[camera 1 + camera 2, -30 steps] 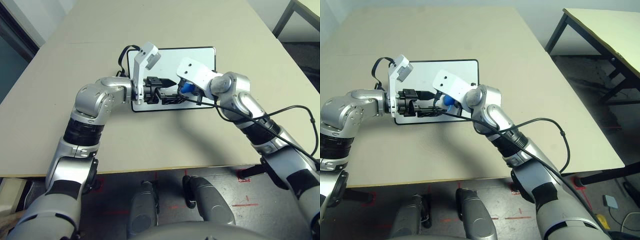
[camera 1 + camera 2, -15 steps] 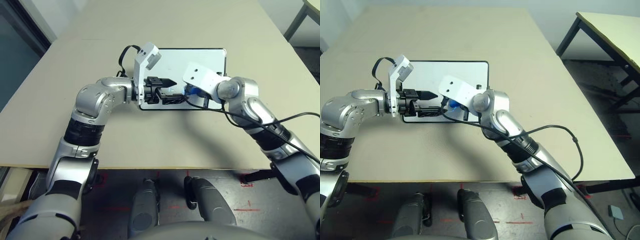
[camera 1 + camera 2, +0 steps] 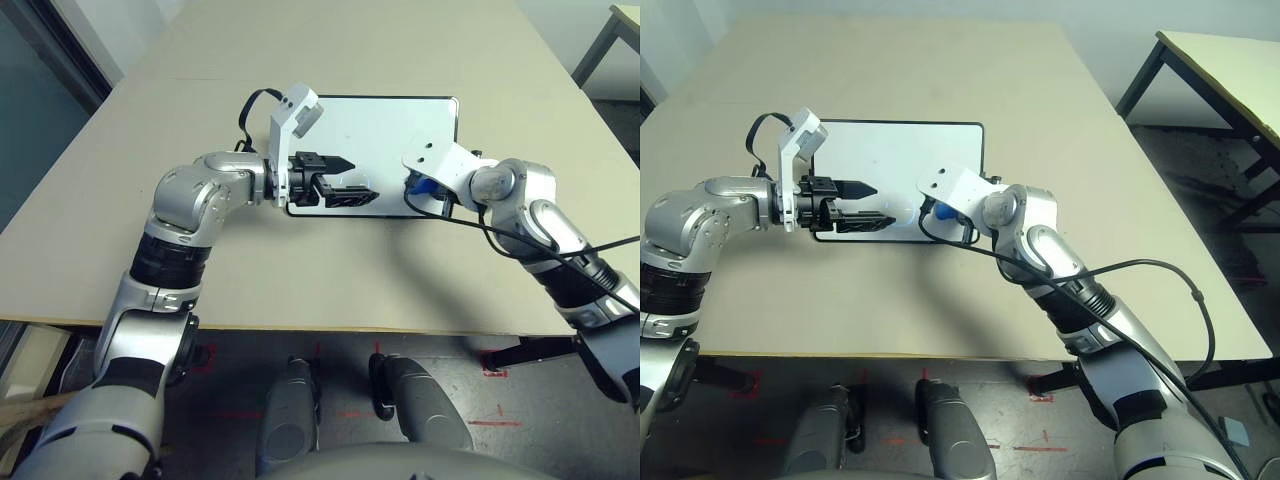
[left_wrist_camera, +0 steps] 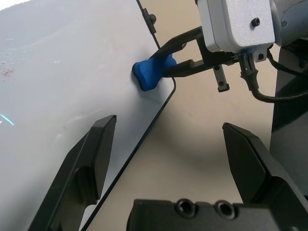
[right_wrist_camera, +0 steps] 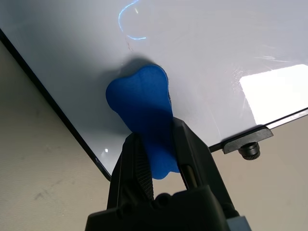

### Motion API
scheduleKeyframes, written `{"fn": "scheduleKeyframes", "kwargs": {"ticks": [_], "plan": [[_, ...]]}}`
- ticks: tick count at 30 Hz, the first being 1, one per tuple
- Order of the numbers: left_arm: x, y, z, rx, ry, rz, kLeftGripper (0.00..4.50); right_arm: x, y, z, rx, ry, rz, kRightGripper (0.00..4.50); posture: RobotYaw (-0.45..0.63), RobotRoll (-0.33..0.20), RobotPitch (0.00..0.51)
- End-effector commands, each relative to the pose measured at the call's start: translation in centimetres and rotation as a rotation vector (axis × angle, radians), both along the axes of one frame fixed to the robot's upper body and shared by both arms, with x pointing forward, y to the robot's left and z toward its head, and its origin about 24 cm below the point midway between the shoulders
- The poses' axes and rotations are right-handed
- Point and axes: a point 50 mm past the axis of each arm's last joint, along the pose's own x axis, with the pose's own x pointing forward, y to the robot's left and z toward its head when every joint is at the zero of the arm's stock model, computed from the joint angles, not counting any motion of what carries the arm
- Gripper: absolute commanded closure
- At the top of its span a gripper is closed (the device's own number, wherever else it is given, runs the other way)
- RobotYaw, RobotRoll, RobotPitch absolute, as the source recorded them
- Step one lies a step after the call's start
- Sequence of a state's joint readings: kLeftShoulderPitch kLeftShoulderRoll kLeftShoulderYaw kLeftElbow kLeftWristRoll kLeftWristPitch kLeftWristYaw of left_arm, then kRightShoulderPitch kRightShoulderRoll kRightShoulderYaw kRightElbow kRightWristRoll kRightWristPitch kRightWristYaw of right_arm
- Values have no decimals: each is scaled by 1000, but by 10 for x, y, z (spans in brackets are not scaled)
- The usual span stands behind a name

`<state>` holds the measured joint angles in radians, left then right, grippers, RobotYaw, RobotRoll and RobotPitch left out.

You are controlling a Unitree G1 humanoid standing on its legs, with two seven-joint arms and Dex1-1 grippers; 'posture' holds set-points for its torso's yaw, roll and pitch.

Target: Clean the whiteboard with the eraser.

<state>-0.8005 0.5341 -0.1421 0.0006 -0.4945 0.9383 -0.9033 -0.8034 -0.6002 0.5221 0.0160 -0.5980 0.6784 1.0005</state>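
On the beige table (image 3: 330, 270) the whiteboard (image 3: 385, 125) lies flat, its long sides running left to right. The left gripper (image 3: 345, 178) hangs over the board's near-left corner with its two black fingers (image 4: 91, 159) spread wide, nothing between them. At the board's near-right corner the right gripper (image 5: 161, 161) is clamped on the eraser (image 5: 144, 115); the blue block's long axis runs along the fingers, and its free rounded end presses against the white surface just inside the black frame, beside a small black knob (image 5: 250, 149). A curved blue reflection shows on the board beyond the eraser. Farther right stands a second table (image 3: 1225, 70) with dark legs.
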Motion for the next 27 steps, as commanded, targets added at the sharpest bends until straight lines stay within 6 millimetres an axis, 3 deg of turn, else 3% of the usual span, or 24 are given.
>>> {"fn": "scheduleKeyframes", "kwargs": {"ticks": [1, 10, 19, 22, 27], "plan": [[1, -3, -1, 16, -4, -10, 0, 4, -6, -9, 15, 40, -71, 3704, -167, 0, 171], [1, 0, -1, 15, -11, 4, 0, 5, 24, 22, 155, -20, -12, 3705, -157, 0, 157], [2, -1, 2, 12, -29, 9, 0, 4, 55, 20, 202, -21, 68, 3706, -131, 0, 140], [2, 1, 7, -1, -60, 24, 0, 3, 51, 32, 232, -39, 64, 3706, -121, 0, 138], [7, 9, 27, -69, -188, 117, 0, -2, 26, 69, 349, -89, -21, 3706, -95, 0, 133]]}}
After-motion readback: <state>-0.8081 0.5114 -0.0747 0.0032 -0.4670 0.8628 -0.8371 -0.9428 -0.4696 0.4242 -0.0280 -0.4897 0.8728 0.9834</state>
